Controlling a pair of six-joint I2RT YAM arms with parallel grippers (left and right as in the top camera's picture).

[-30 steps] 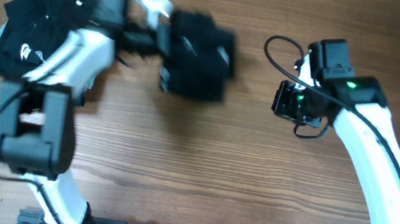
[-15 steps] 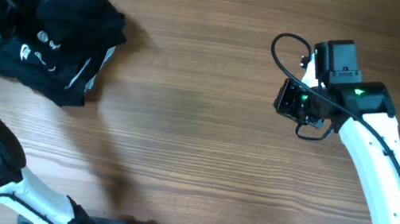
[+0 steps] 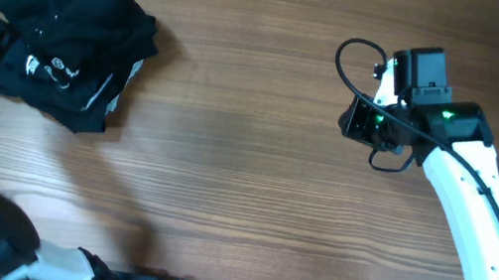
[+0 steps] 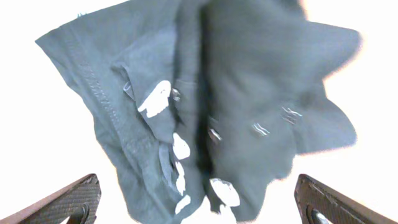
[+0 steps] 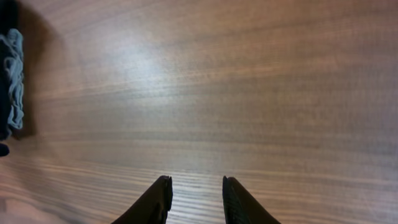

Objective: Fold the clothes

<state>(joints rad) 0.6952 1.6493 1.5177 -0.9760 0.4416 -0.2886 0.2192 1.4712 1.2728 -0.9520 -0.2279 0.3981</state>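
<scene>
Toward the upper left of the overhead frame, the clothes (image 3: 69, 41) lie as one crumpled black heap on the counter (image 3: 242, 189), white logo print showing and nothing folded flat yet. Just left of the heap, the left end effector (image 4: 198, 183) faces it, spread wide and empty. The right end effector (image 5: 197, 186), well apart at upper right, is slightly parted and holds nothing. A pinch into those bunched layers could lift several at once. No container shows.
</scene>
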